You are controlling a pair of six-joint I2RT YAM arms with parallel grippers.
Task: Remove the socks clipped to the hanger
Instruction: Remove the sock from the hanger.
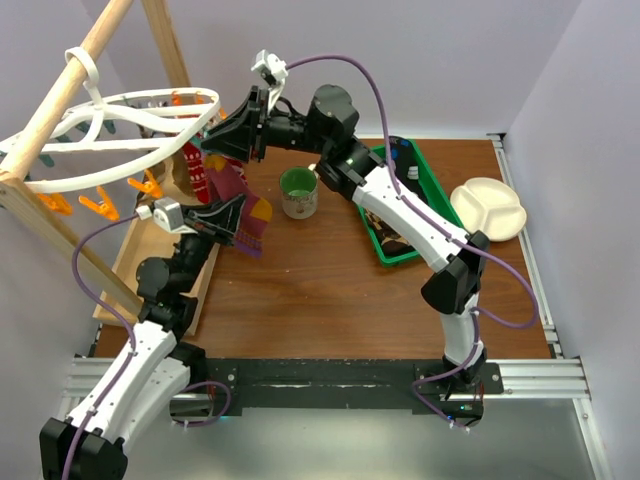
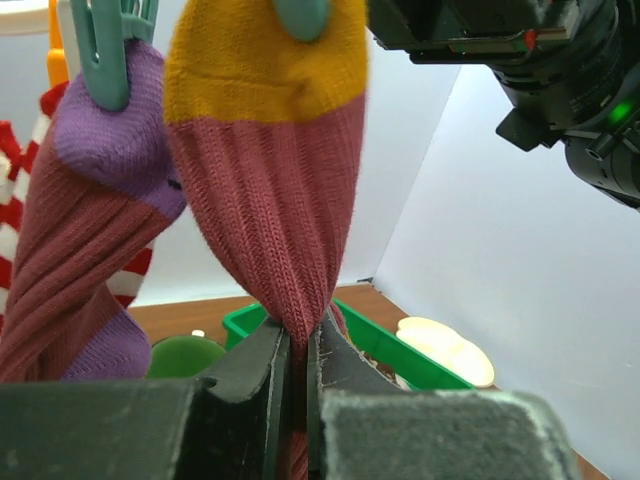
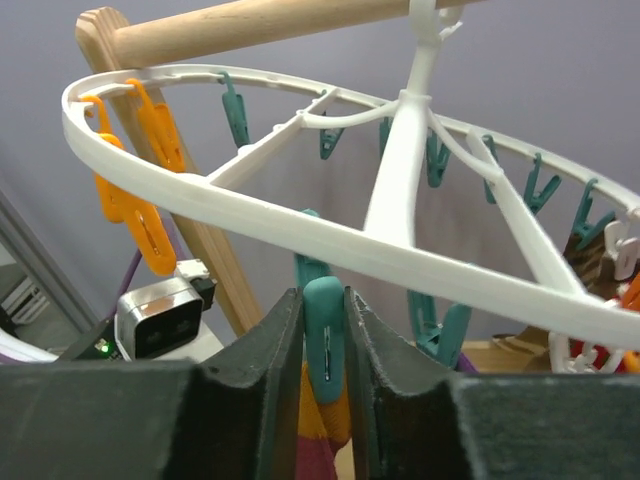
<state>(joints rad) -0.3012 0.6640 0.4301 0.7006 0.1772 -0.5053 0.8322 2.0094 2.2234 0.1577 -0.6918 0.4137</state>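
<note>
The white oval hanger (image 1: 130,140) hangs from the wooden pole, with orange and teal clips under its rim (image 3: 380,250). A maroon sock with a yellow toe (image 2: 265,200) hangs from a teal clip (image 3: 325,335). My left gripper (image 2: 303,345) is shut on the lower part of this sock, below the hanger (image 1: 245,225). My right gripper (image 3: 324,310) is shut on the teal clip that holds the yellow toe (image 3: 318,415). A maroon-and-purple sock (image 2: 90,230) hangs to the left on another teal clip. A red-and-white striped sock (image 2: 20,170) shows behind it.
A wooden pole frame (image 1: 60,100) carries the hanger at the left. A green cup (image 1: 298,190) stands mid-table, with a green bin (image 1: 400,200) to its right and a white divided plate (image 1: 488,208) further right. Walls close in on both sides.
</note>
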